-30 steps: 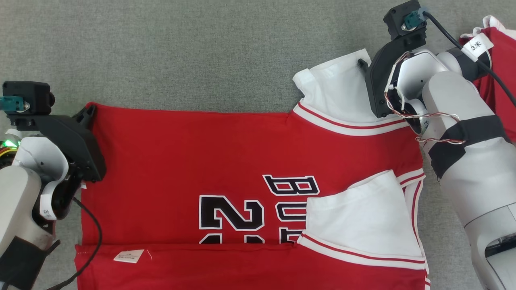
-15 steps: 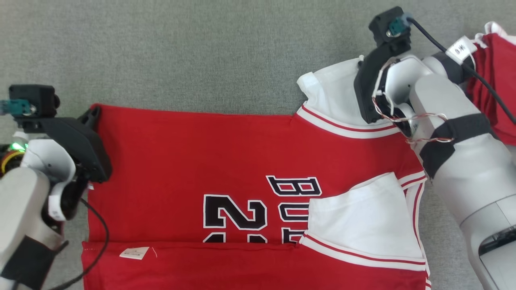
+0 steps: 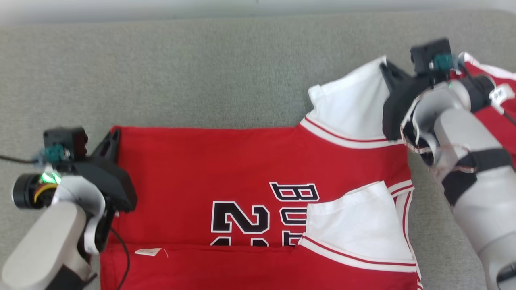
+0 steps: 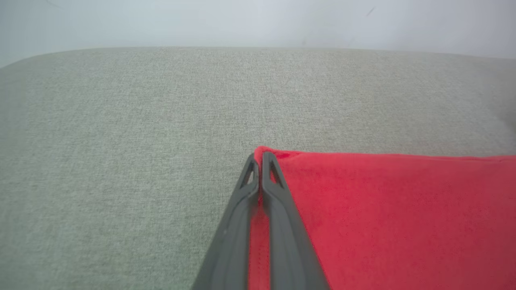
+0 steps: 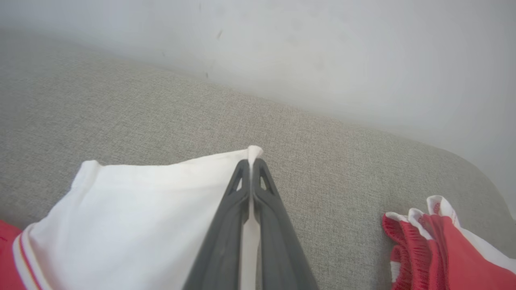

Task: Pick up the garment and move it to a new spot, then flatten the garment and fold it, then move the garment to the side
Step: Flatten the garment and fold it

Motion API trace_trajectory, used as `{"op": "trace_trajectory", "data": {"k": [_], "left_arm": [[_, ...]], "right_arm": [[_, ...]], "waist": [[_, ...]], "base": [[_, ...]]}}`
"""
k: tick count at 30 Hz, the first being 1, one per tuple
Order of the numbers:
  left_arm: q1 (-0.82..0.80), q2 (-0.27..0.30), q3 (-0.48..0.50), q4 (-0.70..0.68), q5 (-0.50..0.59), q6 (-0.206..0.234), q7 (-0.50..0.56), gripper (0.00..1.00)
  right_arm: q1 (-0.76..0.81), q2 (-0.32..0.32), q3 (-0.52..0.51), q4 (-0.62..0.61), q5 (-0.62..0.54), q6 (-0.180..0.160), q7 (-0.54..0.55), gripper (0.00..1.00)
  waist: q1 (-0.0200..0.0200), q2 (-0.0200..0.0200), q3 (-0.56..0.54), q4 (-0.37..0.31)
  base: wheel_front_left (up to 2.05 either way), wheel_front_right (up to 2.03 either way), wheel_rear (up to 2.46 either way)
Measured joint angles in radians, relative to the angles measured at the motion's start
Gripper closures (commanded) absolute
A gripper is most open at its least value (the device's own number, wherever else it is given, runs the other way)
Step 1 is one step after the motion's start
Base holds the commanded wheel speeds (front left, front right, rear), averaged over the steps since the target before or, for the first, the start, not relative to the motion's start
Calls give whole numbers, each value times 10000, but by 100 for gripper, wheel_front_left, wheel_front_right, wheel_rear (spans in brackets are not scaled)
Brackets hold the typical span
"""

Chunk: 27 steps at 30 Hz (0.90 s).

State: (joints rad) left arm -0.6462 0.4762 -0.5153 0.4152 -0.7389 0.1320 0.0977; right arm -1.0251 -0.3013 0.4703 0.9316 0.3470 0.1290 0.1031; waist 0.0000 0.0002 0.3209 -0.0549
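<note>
The garment (image 3: 225,165) is a red jersey with white sleeves and black lettering, spread on the grey surface. My left gripper (image 3: 114,135) is shut on its far left red corner (image 4: 266,155); the wrist view shows red cloth pinched between the fingers (image 4: 278,193). My right gripper (image 3: 385,68) is shut on the far corner of the white sleeve (image 3: 350,104), and white cloth (image 5: 252,155) pokes out past the closed fingertips. The near sleeve (image 3: 358,223) lies folded over the chest.
Another red and white garment (image 3: 492,104) lies bunched at the right, behind my right arm, and shows as red and white cloth (image 5: 439,237) in the right wrist view. A pale wall (image 5: 322,48) borders the grey surface's far edge. Bare grey surface (image 3: 181,76) lies beyond the jersey.
My right gripper has shut on the white sleeve corner. The head view has shifted, so the far wall edge now shows. Both arms hold the jersey's far edge.
</note>
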Motion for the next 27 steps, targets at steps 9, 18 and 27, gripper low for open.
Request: {"op": "trace_trajectory", "data": {"k": [9, 18, 27], "left_arm": [[1417, 171, -182, -401, 173, 94, -922, 100], [2715, 259, -213, -918, 249, 96, -2220, 100], [3598, 15, -412, -621, 226, 75, -2826, 100]], "right_arm": [[2394, -1049, -165, -2729, 767, 2, 314, 100], [6251, -1985, -1436, -7333, 1191, 2, 2475, 100], [9113, -1935, -2665, -10784, 991, 2, 5166, 100]], "waist": [[0, -1, -816, 109], [-1, -2, -1419, 166], [-2, -2, -1757, 115]], "base": [[0, 0, 0], [0, 0, 0], [0, 0, 0]]}}
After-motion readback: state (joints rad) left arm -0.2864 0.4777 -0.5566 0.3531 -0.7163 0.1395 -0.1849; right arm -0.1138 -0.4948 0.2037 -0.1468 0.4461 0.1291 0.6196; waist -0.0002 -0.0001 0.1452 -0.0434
